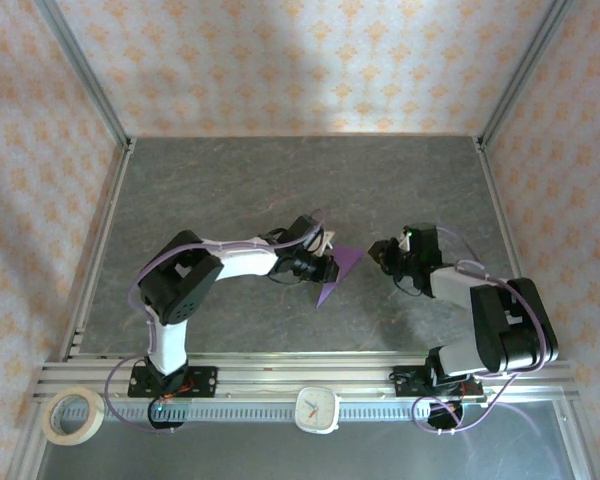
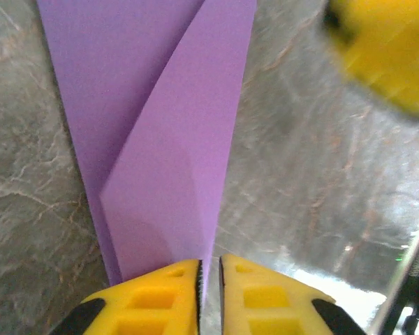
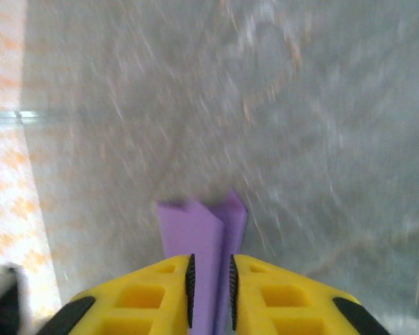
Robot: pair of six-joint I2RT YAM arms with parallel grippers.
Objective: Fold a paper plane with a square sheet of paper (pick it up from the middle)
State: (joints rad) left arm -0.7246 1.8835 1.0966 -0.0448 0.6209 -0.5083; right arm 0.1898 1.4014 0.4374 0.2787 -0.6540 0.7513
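Note:
The purple paper [image 1: 342, 268], folded into a narrow pointed dart shape, lies at mid-table between both arms. In the left wrist view its folded layers [image 2: 167, 139] run up from my left gripper [image 2: 209, 279], whose jaws stand a thin gap apart; the paper's edge rests against the left pad and grey table shows through the gap. From above, the left gripper [image 1: 328, 265] is at the paper's left side. My right gripper [image 1: 378, 250] is at the paper's right tip. Its jaws [image 3: 209, 279] are slightly apart, with the paper's end [image 3: 202, 223] showing in the gap, and that view is blurred.
The grey stone-patterned table [image 1: 280, 180] is bounded by aluminium rails and patterned walls. A roll of tape [image 1: 73, 415] and a small white clock [image 1: 318, 408] sit on the near rail by the arm bases. A yellow finger [image 2: 384, 49] of the right gripper shows in the left wrist view.

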